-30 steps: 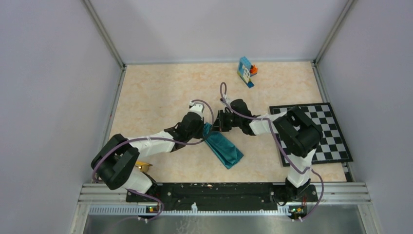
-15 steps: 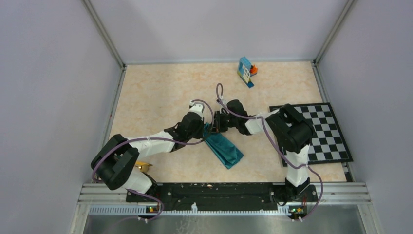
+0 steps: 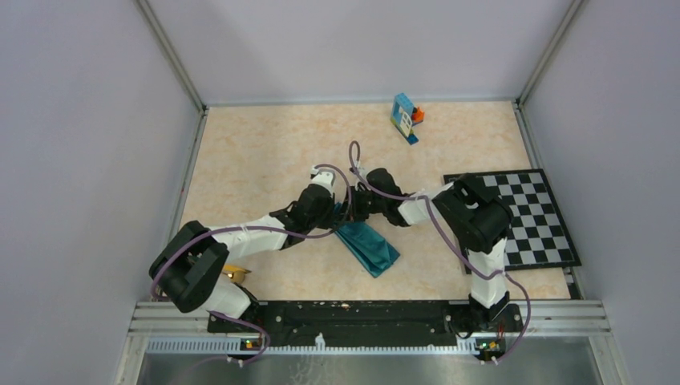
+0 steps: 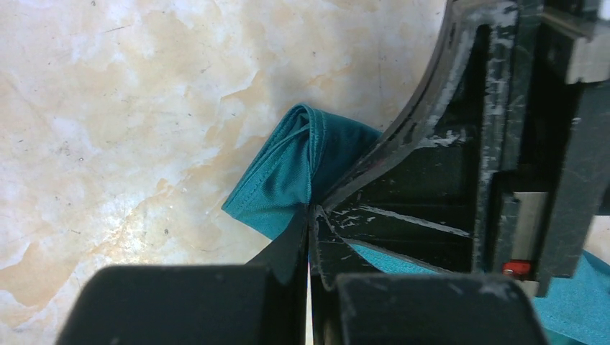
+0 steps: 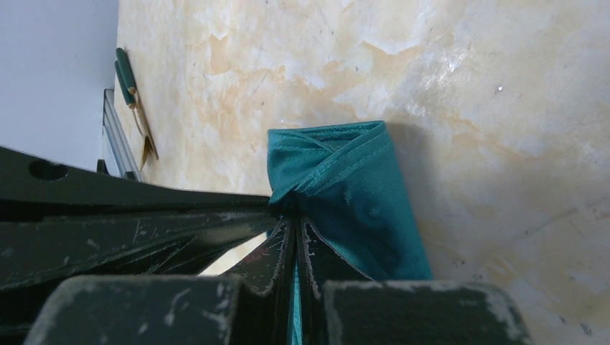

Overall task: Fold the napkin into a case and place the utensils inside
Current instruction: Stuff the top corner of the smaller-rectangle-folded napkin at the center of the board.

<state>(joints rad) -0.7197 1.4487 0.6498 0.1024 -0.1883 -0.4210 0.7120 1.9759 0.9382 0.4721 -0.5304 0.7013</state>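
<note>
Folded napkin [image 3: 370, 249] at the middle of the table [image 3: 257, 152]: a teal-green cloth doubled into a narrow strip that lies diagonally, its far end toward the upper left and its near end toward the arms' bases. At the far end the hemmed edges overlap in a bunched fold (left wrist view [image 4: 288, 176]; right wrist view [image 5: 345, 194]). Left gripper [image 4: 311, 212] and right gripper [image 5: 293, 215] meet tip to tip over this end, each with its jaws pressed together and pinching the cloth; in the overhead view they stand just beside each other (left [image 3: 340, 213], right [image 3: 354, 207]). Utensils [image 5: 133, 90], green-handled with golden parts, lie close together at the table's left near corner. Periphery: toy blocks [image 3: 406, 118] at the far edge; checkerboard mat [image 3: 545, 233] at the right.
</note>
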